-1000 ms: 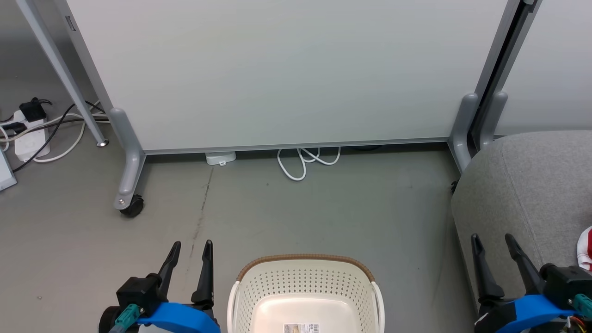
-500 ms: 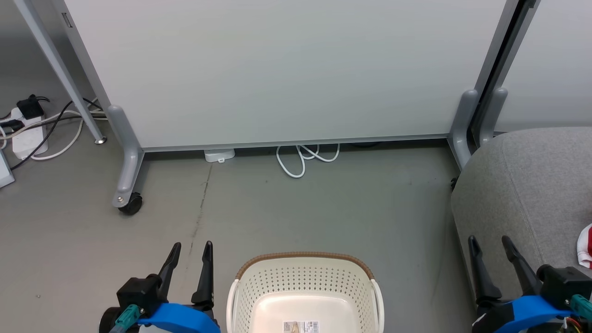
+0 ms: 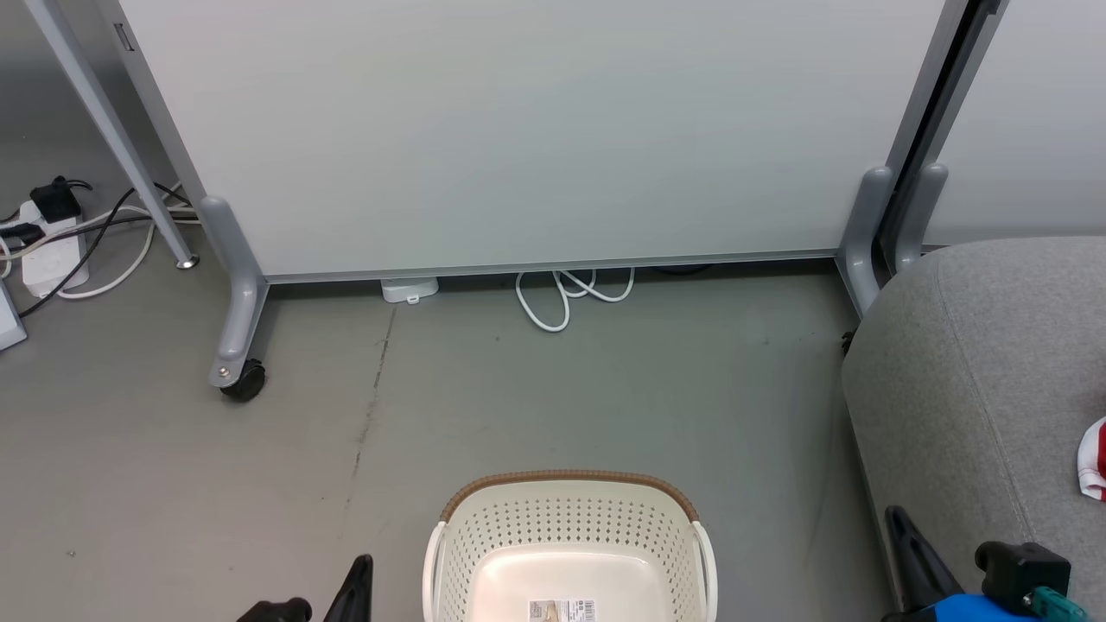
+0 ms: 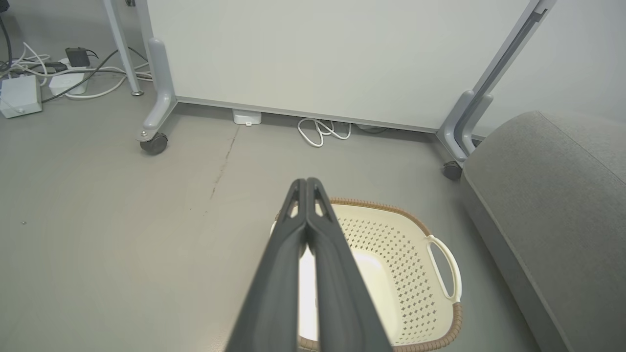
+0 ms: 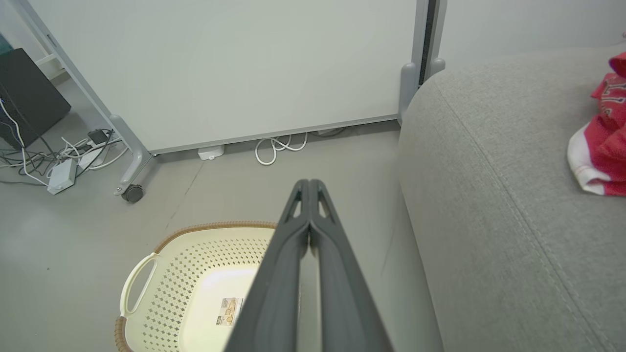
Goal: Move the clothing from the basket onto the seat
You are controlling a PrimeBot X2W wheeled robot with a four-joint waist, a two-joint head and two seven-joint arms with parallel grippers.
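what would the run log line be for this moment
left gripper: shut, empty | right gripper: shut, empty | clothing: lying on seat | basket: beside seat, nothing seen inside

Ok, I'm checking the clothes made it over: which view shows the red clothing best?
The right wrist view: the red clothing lies bunched on the grey seat, white trim visible. The head view catches just a sliver at its right edge.
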